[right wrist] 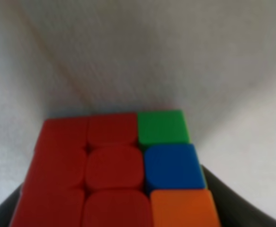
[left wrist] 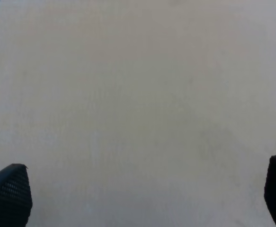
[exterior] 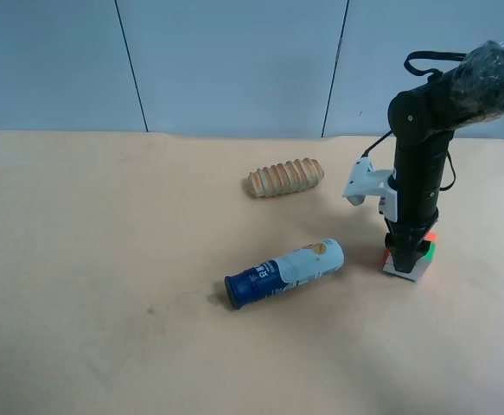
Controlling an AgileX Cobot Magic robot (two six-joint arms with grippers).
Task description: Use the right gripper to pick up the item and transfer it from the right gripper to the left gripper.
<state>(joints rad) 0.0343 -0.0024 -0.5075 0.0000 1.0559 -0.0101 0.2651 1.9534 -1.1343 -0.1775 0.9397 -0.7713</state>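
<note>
The item [exterior: 407,267], a small puzzle cube, rests on the table at the exterior high view's right. The black arm with the white mount stands upright over it, and the right gripper [exterior: 407,251] reaches down around the cube. In the right wrist view the item [right wrist: 114,170] fills the lower part of the picture, showing red, green, blue and orange stickers. The right gripper [right wrist: 121,215] is shut on it, with dark fingers [right wrist: 0,215] at either side. The left gripper [left wrist: 142,189] is open over bare tabletop, holding nothing; it does not appear in the exterior high view.
A blue-and-white tube [exterior: 284,272] lies on its side left of the cube. A ridged tan bread-like roll [exterior: 286,177] lies farther back. The tan table [exterior: 105,259] stretches to the view's left, with a pale blue wall behind.
</note>
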